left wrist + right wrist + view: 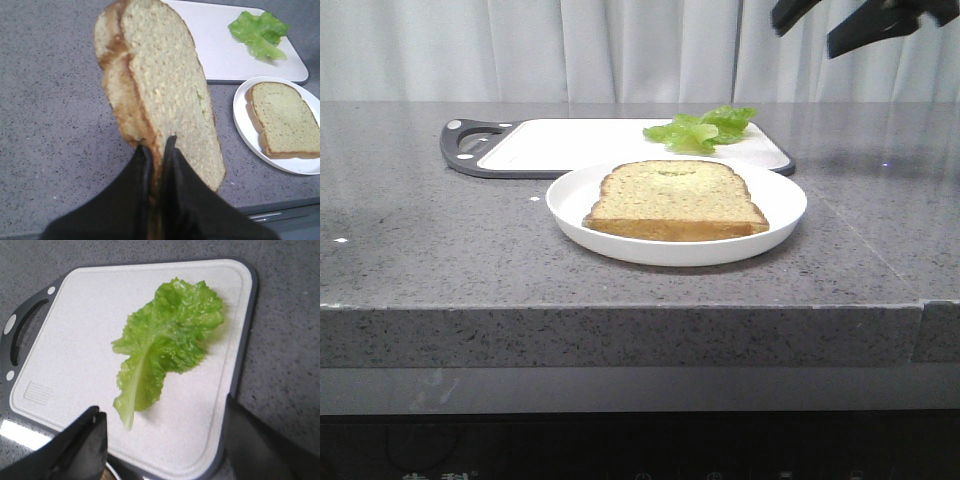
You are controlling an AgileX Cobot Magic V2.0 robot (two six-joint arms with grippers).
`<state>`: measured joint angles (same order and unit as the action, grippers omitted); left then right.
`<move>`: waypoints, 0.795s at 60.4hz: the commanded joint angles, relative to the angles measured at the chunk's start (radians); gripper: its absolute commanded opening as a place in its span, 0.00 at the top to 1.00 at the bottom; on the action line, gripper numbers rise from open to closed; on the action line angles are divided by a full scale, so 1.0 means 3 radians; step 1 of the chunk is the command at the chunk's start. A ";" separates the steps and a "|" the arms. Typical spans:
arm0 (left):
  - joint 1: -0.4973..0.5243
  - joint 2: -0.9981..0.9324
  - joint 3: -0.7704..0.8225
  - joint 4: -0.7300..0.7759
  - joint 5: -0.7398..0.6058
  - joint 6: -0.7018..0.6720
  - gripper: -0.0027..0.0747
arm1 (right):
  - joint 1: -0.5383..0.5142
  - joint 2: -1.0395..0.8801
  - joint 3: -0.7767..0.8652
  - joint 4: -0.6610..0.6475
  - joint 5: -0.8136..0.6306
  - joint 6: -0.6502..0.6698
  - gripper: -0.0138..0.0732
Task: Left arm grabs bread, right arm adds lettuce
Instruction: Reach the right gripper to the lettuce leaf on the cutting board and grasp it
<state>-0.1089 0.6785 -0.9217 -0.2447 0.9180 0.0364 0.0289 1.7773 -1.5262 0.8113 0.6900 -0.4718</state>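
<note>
front: low, table-edge | wrists: close overhead | shared: cutting board [570, 140]

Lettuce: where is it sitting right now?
The lettuce lies on the right end of the white cutting board, behind the plate; the open right gripper hangs above it.

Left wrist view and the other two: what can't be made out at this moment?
- Left hand: out of the front view's frame; in its wrist view the held bread hides the counter behind it.
- Right hand: the front view's top edge cuts it off, leaving only dark tips.
- Plate: the slice on it covers its middle; the left wrist view's right edge crops it.
- Lettuce: underside unseen on the cutting board.
</note>
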 commanded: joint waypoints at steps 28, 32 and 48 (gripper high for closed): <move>0.0005 -0.0004 -0.0082 -0.0059 -0.0228 -0.0018 0.99 | 0.0089 0.1024 -0.1158 0.0354 0.0064 -0.0122 0.26; 0.0005 -0.0004 -0.0082 -0.0059 -0.0228 -0.0018 0.99 | 0.0127 0.1079 -0.1190 0.0367 0.0017 -0.0122 0.26; 0.0005 -0.0004 -0.0082 -0.0064 -0.0228 -0.0018 0.99 | 0.0220 0.1111 -0.1211 0.0386 -0.0172 -0.0148 0.49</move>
<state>-0.1089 0.6785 -0.9217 -0.2447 0.9180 0.0364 0.0951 2.1721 -1.8501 0.8768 0.6897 -0.4973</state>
